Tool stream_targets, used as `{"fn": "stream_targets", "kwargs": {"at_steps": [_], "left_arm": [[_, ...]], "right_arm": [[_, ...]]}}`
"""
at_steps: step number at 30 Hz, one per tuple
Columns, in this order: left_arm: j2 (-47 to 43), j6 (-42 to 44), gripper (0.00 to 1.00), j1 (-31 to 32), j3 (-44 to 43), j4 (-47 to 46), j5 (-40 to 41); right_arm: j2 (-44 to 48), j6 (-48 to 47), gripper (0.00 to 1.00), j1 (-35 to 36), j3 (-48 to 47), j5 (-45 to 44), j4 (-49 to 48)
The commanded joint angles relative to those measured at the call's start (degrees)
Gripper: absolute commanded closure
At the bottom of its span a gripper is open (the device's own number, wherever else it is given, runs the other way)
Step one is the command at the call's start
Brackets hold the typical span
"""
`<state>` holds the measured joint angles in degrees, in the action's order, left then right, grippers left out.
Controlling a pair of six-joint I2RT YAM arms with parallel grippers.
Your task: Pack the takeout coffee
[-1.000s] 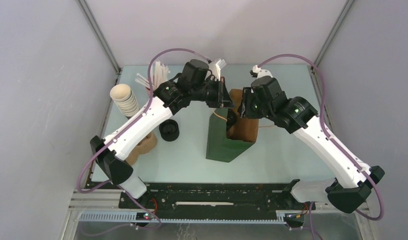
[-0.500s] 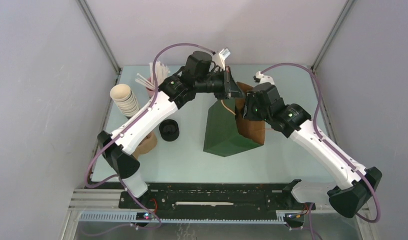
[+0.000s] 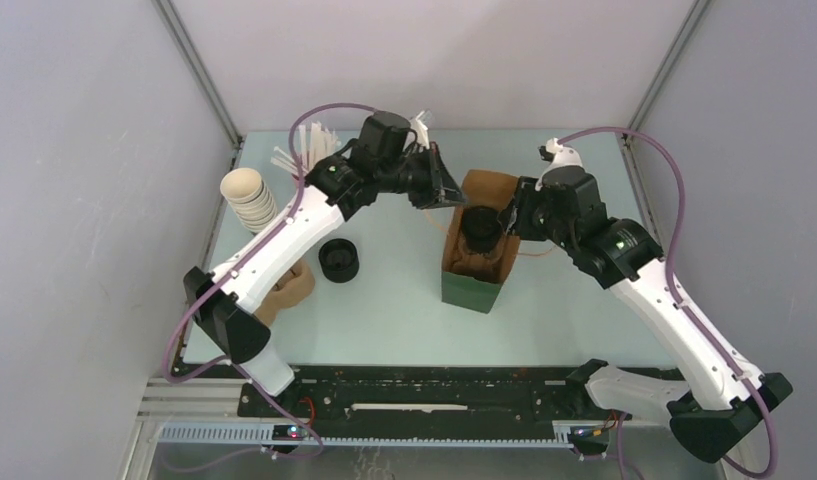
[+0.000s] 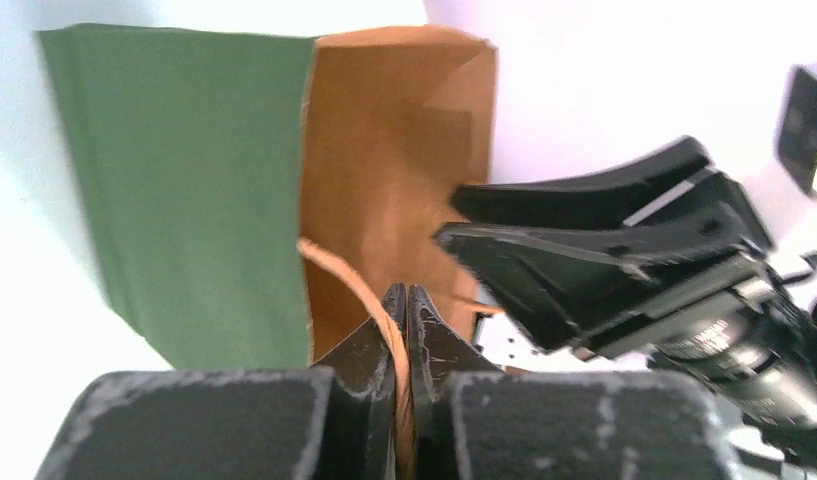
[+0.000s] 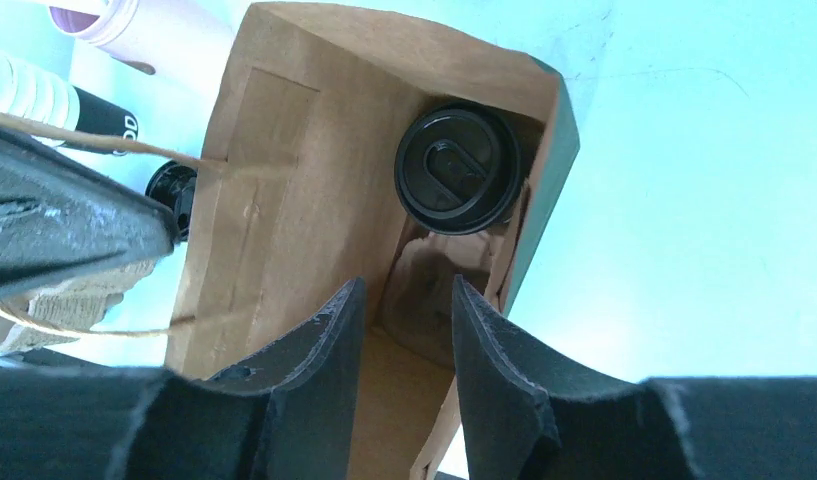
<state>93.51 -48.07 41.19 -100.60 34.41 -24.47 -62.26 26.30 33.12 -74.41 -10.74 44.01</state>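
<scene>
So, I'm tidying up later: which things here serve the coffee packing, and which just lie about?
In the job: dark paper cup with black plastic lid, inside the green paper bag; left gripper, shut on its brown paper handle; right gripper, open.
Lying about: stack of lidless cream-lined cups; stack of black lids; white straws in a pink cup; brown cardboard tray.

The top camera looks down on the whole table (image 3: 384, 310); both close-in wrist cameras share the paper bag (image 3: 471, 292).
</scene>
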Motion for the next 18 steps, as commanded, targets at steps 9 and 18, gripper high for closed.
{"fn": "stream_targets", "kwargs": {"at_steps": [9,18], "left_arm": [[2.3,5.2,0.62,-4.5,-15.5,24.5,6.2],[6.7,15.4,0.23,-4.4,-34.2,38.0,12.8]], "right_arm": [[-5.5,0.0,0.55,2.9,-1.5,3.4,-6.3],[-6.3,-0.7,0.55,4.3,-2.4,3.0,-7.2]]}}
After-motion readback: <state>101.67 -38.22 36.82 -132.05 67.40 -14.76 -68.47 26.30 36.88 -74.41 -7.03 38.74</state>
